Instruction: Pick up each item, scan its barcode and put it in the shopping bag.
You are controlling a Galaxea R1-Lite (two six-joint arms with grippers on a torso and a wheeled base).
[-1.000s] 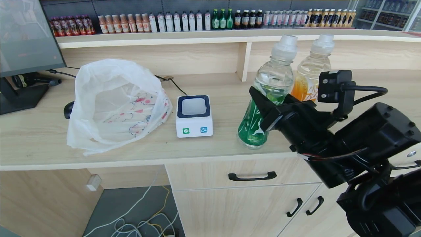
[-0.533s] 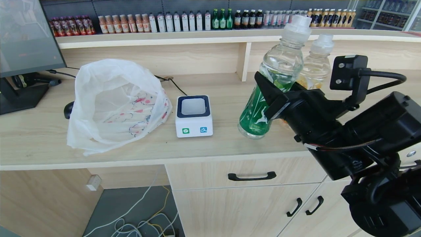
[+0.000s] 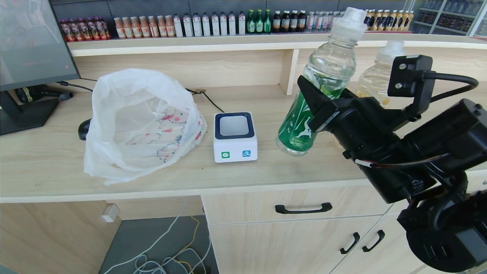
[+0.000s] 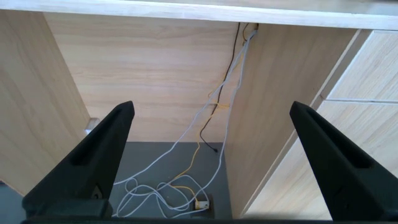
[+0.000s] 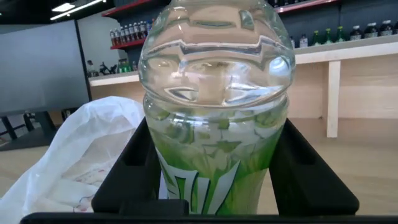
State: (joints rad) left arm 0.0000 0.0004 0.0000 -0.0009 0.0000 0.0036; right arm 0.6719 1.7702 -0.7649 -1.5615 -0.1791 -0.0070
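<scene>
Gripping the green-labelled bottle (image 3: 326, 70) around its middle, my right gripper (image 5: 217, 155) is closed on it, holding it tilted just above the counter (image 3: 45, 160), to the right of the scanner (image 3: 234, 137). For a clean scan, I judge I should carry it over the scanner's window, barcode facing down, and pause steadily. Beyond the scanner, the shopping bag (image 3: 140, 121) gapes open. My left gripper (image 4: 208, 155) hangs wide open, empty.

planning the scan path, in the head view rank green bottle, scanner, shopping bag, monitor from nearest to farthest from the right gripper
1. green bottle, held in the right gripper
2. scanner, just left
3. shopping bag, farther left
4. monitor, far left edge
</scene>
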